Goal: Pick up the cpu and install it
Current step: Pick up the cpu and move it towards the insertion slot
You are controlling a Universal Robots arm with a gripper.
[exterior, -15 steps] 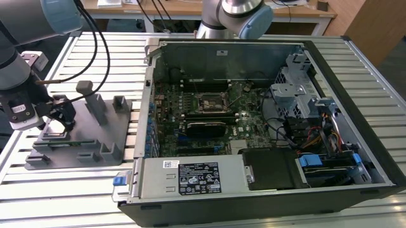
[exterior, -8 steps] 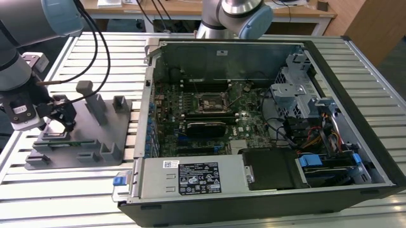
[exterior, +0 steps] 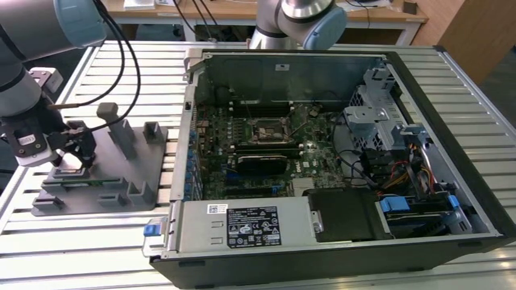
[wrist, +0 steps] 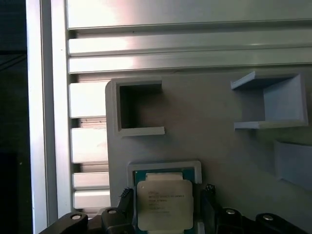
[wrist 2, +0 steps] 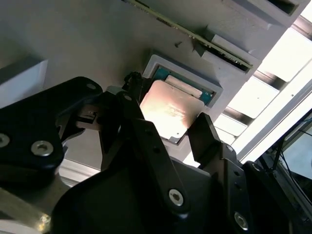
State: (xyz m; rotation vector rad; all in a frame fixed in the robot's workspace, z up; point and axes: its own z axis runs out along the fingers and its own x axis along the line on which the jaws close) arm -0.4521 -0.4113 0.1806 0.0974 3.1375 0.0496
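gripper (wrist 2: 167,109) | closing on cpu (wrist 2: 170,112) | over grey tray (wrist: 195,122) nest | contact edges hidden

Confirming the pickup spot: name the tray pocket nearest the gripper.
The framed pocket with the chip at it, right by the gripper; the hollow square pocket and the open bracket lie farther off.

Silver-grey arm (exterior: 18,90), pale blue joint caps (exterior: 77,21), black cables (exterior: 121,54), black pincer (wrist 2: 168,113) with silver screws (wrist 2: 176,197).
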